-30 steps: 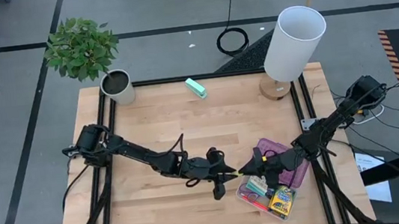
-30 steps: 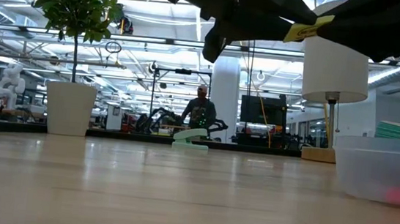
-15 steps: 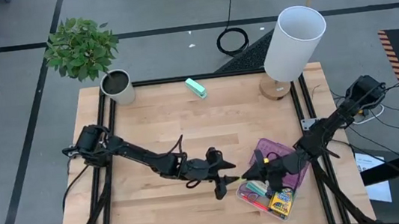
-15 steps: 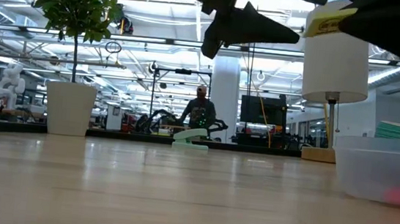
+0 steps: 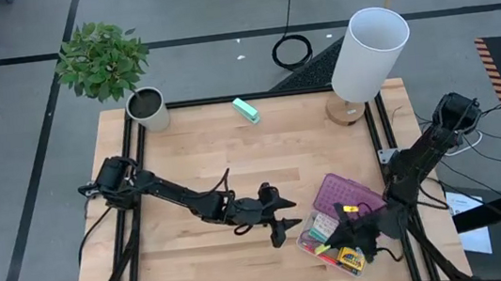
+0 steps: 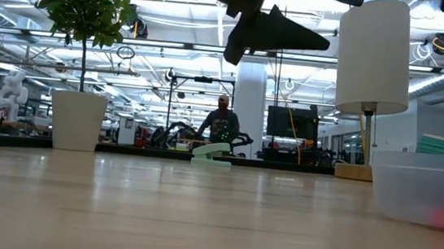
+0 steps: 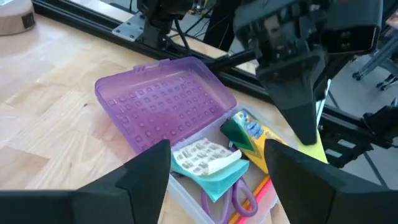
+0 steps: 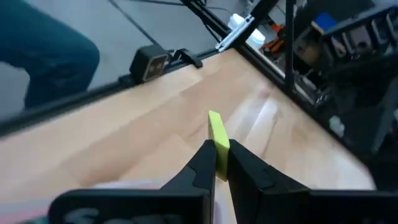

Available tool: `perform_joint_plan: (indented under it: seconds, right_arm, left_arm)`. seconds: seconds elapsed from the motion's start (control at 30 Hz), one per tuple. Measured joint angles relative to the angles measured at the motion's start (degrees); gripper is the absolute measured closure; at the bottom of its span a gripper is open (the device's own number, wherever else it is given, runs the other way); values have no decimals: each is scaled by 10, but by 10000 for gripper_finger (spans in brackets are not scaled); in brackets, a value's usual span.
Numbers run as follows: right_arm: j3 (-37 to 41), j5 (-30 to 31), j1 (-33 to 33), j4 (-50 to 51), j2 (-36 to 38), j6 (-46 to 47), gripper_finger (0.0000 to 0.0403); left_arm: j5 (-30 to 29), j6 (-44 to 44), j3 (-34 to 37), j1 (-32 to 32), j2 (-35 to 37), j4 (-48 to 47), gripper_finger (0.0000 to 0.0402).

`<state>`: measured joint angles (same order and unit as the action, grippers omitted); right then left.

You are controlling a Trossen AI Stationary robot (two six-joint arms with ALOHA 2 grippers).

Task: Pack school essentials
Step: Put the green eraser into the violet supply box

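On the far left of my counter (image 5: 186,157) stands the potted plant (image 5: 104,61), well away from the work. My left hand (image 5: 286,227) hangs above the counter near its middle with its fingers (image 7: 146,171) spread wide and nothing between them, just beside the left end of the open purple pencil case (image 5: 340,194). Through the left wrist camera I see the case lid (image 7: 163,99) laid flat and the green-yellow crayon box (image 7: 249,134) and purple-handled scissors (image 7: 239,196) lying in the tray. To the right, my right hand (image 5: 354,231) hovers over the tray, pinching the small yellow eraser (image 8: 217,134) between nearly closed fingertips. The white lamp (image 5: 365,52) stands at the far right corner.
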<state>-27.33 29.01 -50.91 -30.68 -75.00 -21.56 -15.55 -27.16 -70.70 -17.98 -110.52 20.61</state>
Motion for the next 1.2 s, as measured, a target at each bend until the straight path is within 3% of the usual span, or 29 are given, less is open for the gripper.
perform_joint_plan:
  seconds: [0.27, 0.5, 0.73, 0.93, 1.2]
  right_arm:
    - [-10, 6, -58, 64, 5, 197, 384]
    - [-52, -79, -39, 221, 19, 363, 384]
    - [-62, -235, 23, 289, 21, 385, 384]
    - [-62, -303, 87, 292, 21, 431, 384]
    - [-61, -398, 123, 298, 21, 501, 378]
  left_arm:
    - [0, -2, 0, 0, 0, 14, 161]
    - [0, 0, 0, 0, 0, 37, 160]
    - [0, 2, 0, 0, 0, 37, 160]
    - [0, 11, 0, 0, 0, 37, 160]
    - [0, 15, 0, 0, 0, 37, 160]
